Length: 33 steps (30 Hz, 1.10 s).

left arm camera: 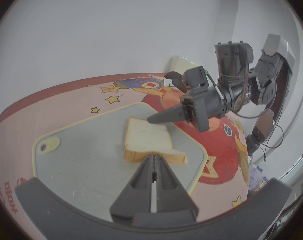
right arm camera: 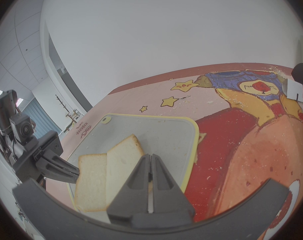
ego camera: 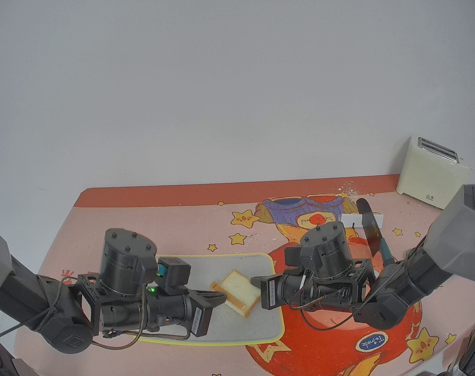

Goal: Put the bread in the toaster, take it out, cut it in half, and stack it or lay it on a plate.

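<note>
Tabletop: I see a pink tabletop [ego camera: 169,220] with a printed cartoon figure and yellow stars, and a red band along its far edge.
Cutting board: a grey cutting board [ego camera: 248,325] with a yellow rim lies flat on the near middle of the tabletop, between my two arms.
Toaster: a cream toaster [ego camera: 430,176] stands upright at the far right corner, well apart from the board, with its slots facing up.
Left end effector: my left end effector [ego camera: 223,297] hangs low over the board's left part. Its fingers are clenched together on nothing, and their tip sits right at the left edge of the bread [ego camera: 241,290]. I cannot tell whether it touches.
Right end effector: my right end effector [ego camera: 253,279] comes in from the board's right edge, also clenched and empty. Its tip is at the bread's right side, facing the left one across the slice.
Knife: a knife [ego camera: 373,232] with a dark blade and a teal handle sits behind my right wrist, its blade just beside a small white block [ego camera: 352,219].
Bread: it lies on the board's right half as two pale pieces with brown crust, one flat and the other tipped up against it.
</note>
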{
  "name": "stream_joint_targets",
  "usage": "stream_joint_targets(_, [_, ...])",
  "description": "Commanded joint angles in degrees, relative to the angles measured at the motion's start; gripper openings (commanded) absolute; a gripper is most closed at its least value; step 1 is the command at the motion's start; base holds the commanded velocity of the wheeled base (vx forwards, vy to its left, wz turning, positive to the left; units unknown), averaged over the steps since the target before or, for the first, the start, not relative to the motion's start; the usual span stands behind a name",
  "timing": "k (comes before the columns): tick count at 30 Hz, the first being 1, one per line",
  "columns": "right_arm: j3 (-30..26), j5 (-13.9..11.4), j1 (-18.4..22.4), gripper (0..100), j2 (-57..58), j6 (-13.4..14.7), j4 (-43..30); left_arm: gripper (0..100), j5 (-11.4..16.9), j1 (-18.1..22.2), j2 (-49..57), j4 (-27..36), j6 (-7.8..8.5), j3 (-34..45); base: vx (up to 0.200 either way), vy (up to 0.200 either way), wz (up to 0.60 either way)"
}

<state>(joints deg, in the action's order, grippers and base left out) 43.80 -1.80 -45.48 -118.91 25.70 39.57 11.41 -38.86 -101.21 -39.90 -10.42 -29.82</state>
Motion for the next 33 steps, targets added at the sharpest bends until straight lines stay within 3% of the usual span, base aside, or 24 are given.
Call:
stream_joint_targets(1, [-0.8,0.0,-0.2,0,0.1,0.1,-0.2,0,-0.2,0.0,-2.9,-0.2,-0.91,-4.4,0.0,0.0,0.0])
stream_joint_targets(11, [-1.3,0.0,0.7,0,0.4,0.1,-0.1,0,-1.7,0.4,-5.7,-8.8,-1.79,-2.2,0.0,0.0,0.0])
stream_joint_targets(22, [-1.2,0.0,1.2,0,0.4,0.2,0.0,0,-1.3,0.2,5.1,-8.1,-2.06,7.9,0.0,0.0,0.0])
stream_joint_targets(29, [-1.1,0.1,1.2,0,0.4,0.2,0.0,0,-1.3,-0.1,5.1,-7.5,-2.06,8.9,0.0,0.0,0.0])
stream_joint_targets(33, [-1.1,0.1,1.2,0,0.1,0.2,0.0,0,-0.8,-1.2,-0.2,-7.6,-2.06,8.4,0.0,0.0,0.0])
